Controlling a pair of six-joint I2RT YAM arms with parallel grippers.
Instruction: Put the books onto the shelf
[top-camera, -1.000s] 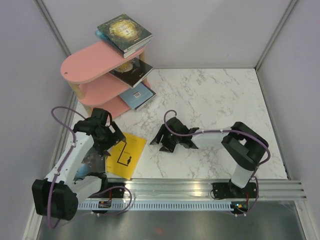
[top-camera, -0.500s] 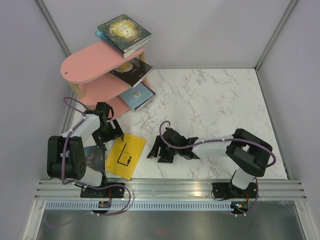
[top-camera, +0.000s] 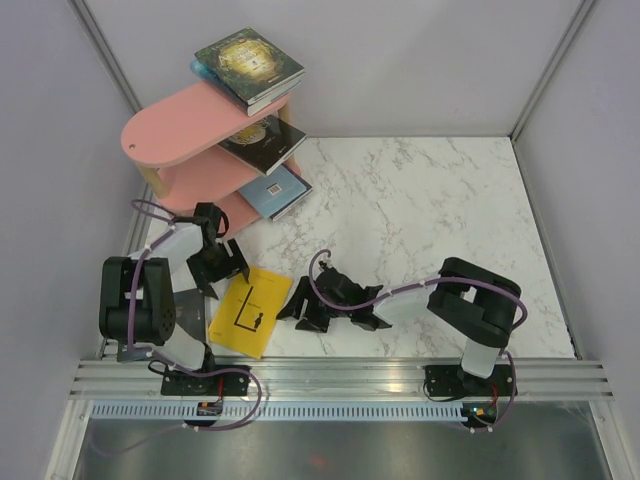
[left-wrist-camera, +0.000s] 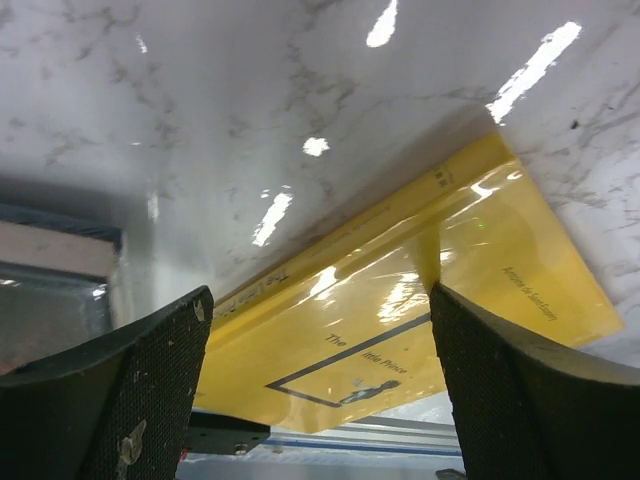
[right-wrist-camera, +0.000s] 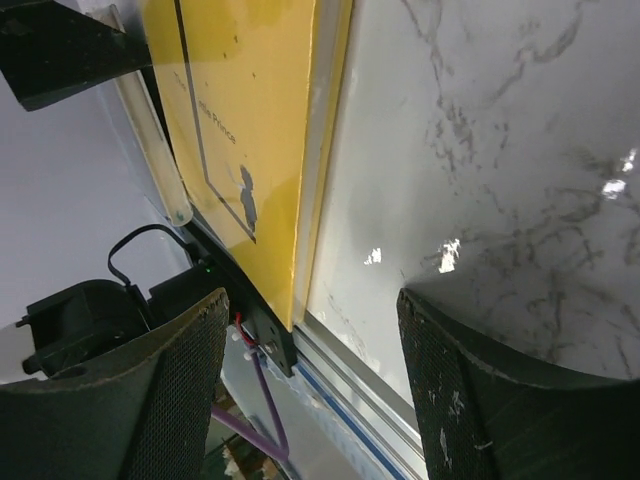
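A yellow book (top-camera: 250, 312) lies flat near the table's front edge, its cover showing in the left wrist view (left-wrist-camera: 400, 300) and right wrist view (right-wrist-camera: 240, 130). My left gripper (top-camera: 224, 276) hangs open over its far left corner, and the cover shows between the fingers (left-wrist-camera: 120, 390). My right gripper (top-camera: 296, 312) is open and low on the table. It faces the book's right edge and holds nothing (right-wrist-camera: 310, 390). The pink shelf (top-camera: 175, 125) stands at the back left. It carries dark books (top-camera: 248, 65) on top, a dark one (top-camera: 262, 142) on the middle tier and a light blue one (top-camera: 275, 190) at the bottom.
Grey walls close in the marble table (top-camera: 430, 200) on three sides. A metal rail (top-camera: 340, 375) with both arm bases runs along the front edge, right in front of the yellow book. Something dark (top-camera: 190, 312) lies partly hidden under my left arm.
My right gripper slid left along the table towards the yellow book's right edge. My left arm folded back, bringing its gripper over the book's far left corner, jaws slightly narrower.
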